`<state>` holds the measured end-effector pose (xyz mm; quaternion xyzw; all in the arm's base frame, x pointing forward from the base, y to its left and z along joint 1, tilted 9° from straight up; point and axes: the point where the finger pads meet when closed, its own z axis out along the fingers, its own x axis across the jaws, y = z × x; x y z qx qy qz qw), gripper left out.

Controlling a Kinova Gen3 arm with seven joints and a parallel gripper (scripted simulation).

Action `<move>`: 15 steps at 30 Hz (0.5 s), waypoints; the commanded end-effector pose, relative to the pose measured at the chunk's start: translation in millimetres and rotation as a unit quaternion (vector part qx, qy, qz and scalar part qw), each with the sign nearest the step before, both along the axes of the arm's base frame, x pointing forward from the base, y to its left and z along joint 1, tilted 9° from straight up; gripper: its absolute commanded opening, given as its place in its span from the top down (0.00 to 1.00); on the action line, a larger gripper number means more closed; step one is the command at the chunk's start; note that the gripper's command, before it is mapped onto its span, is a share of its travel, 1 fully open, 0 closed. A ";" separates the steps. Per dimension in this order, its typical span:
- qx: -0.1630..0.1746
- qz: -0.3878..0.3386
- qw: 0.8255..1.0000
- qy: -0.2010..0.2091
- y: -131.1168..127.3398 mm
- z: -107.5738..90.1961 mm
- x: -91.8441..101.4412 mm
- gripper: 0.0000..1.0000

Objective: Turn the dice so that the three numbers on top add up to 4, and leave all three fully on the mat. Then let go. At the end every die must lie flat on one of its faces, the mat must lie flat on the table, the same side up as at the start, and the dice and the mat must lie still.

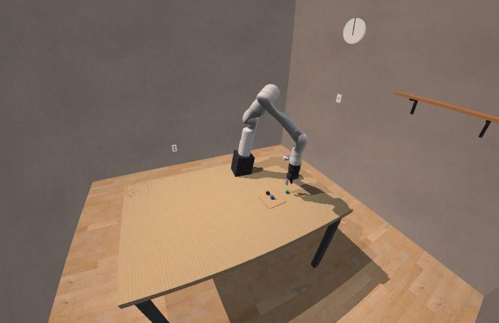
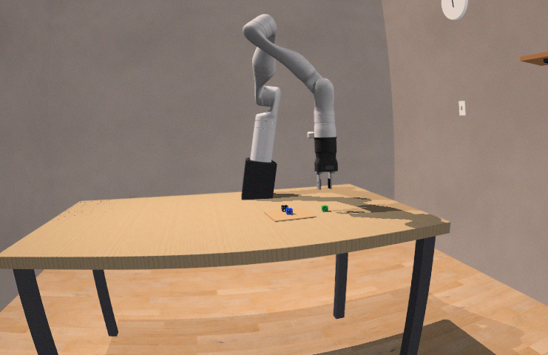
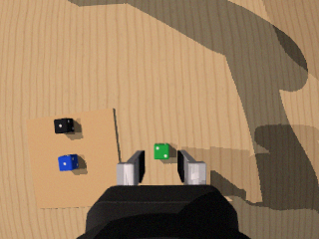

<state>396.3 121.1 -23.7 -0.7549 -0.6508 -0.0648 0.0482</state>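
Wrist view, left to right. A thin square mat (image 1: pixel 271 204) (image 2: pixel 297 216) (image 3: pixel 95 185) lies flat on the wooden desk (image 1: pixel 200 228) (image 2: pixel 157 230) (image 3: pixel 164 75). Fully on it, near its left side, rest the black die (image 1: pixel 267 192) (image 2: pixel 284 208) (image 3: pixel 63 125) and the blue die (image 1: pixel 272 197) (image 2: pixel 288 211) (image 3: pixel 68 162), apart from each other, each with one pip uppermost. Right of the mat, the green die (image 1: pixel 287 192) (image 2: pixel 325 208) (image 3: pixel 161 151) sits flat on the desk, off the mat, two pips uppermost. The tool (image 1: pixel 289 183) (image 2: pixel 324 188) (image 3: pixel 160 160), pointing downward above the desk, is partly open, a little past halfway, its fingers apart and grasping nothing; in this view they frame the green die.
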 end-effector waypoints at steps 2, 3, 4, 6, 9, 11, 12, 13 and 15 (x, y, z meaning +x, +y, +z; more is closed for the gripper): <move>0.000 0.000 1.000 -0.001 0.2 -0.4 0.4 0.30; 0.000 0.000 1.000 -0.001 0.3 -0.9 0.4 0.30; 0.000 0.000 1.000 -0.001 0.3 -0.9 0.4 0.30; 0.000 0.000 1.000 -0.001 0.4 -1.4 0.4 0.30; 0.000 0.000 1.000 -0.001 0.7 -3.5 0.5 0.30; 0.000 0.000 1.000 -0.001 1.0 -5.3 0.5 0.30; 0.000 0.000 1.000 -0.001 1.2 -6.4 0.5 0.30; 0.000 0.000 1.000 -0.001 1.4 -7.5 0.6 0.30; 0.000 0.000 1.000 -0.001 1.8 -10.0 0.6 0.30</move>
